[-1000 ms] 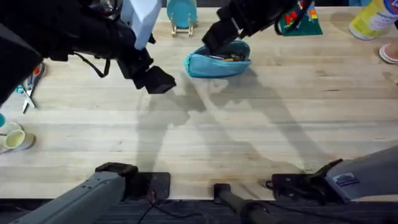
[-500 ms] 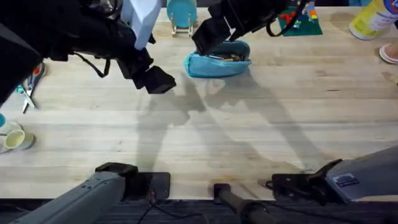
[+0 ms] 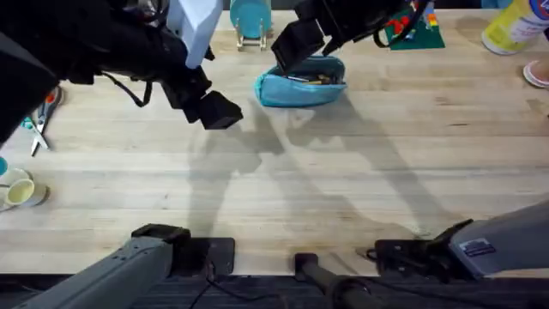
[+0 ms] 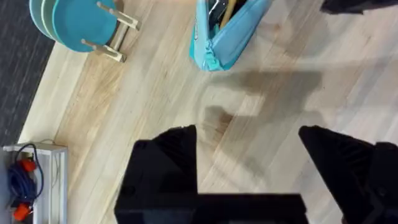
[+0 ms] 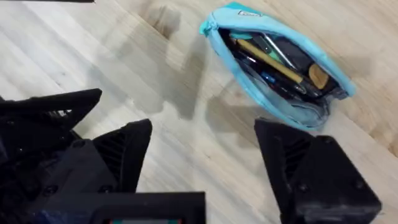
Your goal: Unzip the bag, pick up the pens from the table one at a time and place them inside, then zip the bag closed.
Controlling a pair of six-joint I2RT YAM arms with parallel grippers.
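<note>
The turquoise bag (image 3: 302,84) lies unzipped at the back middle of the table (image 3: 343,189). Dark pens (image 5: 277,53) and a yellowish stick lie inside the open bag (image 5: 280,68). My right gripper (image 3: 296,43) hovers open over the bag's left end, and in its wrist view the right gripper (image 5: 205,134) holds nothing. My left gripper (image 3: 214,110) hangs open and empty above bare wood, left of the bag. In its wrist view the left gripper (image 4: 249,134) is a short way from the bag (image 4: 227,31).
A round teal object on a wooden stand (image 3: 250,19) sits just behind the bag. Scissors (image 3: 39,120) and a small cream cup (image 3: 21,193) lie at the left edge. A yellow bottle (image 3: 510,26) and a colourful item (image 3: 412,30) stand at the back right.
My right gripper has shifted left along the bag, still open. The left gripper and the bag have not moved.
</note>
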